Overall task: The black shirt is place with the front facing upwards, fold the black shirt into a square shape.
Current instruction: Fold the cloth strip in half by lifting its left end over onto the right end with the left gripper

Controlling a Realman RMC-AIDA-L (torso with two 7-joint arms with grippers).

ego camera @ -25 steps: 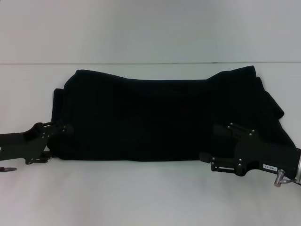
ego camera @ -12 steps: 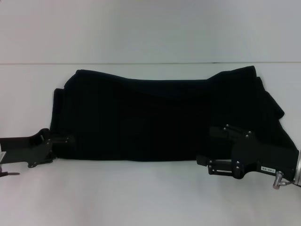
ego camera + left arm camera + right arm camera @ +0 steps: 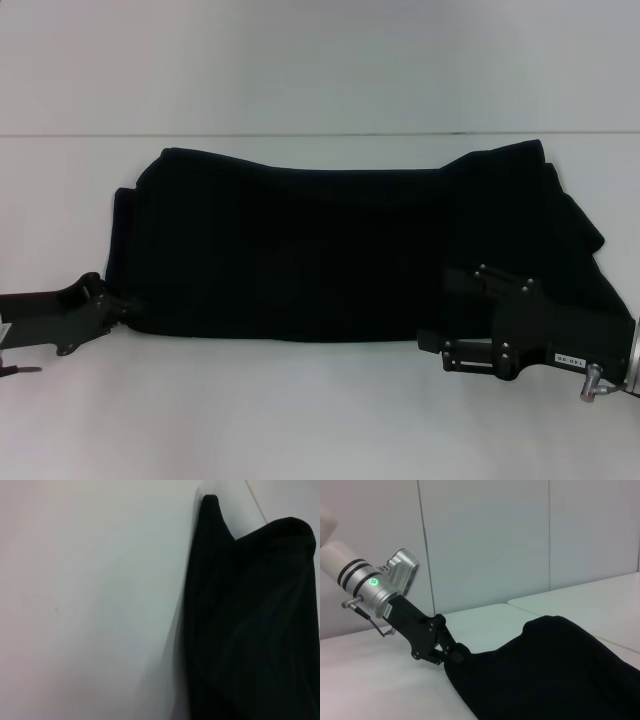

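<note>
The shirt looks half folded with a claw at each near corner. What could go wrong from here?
The left gripper touches only the very edge of the shirt, so the cloth might slip free when lifted. The right gripper is open above the near hem, not holding the cloth; if only one side holds, the fold could come out skewed. The right side is already bunched and uneven, which may spoil a neat square.

One black shirt (image 3: 350,245); two grippers: left gripper (image 3: 128,308), right gripper (image 3: 440,310); one table (image 3: 300,410)
</note>
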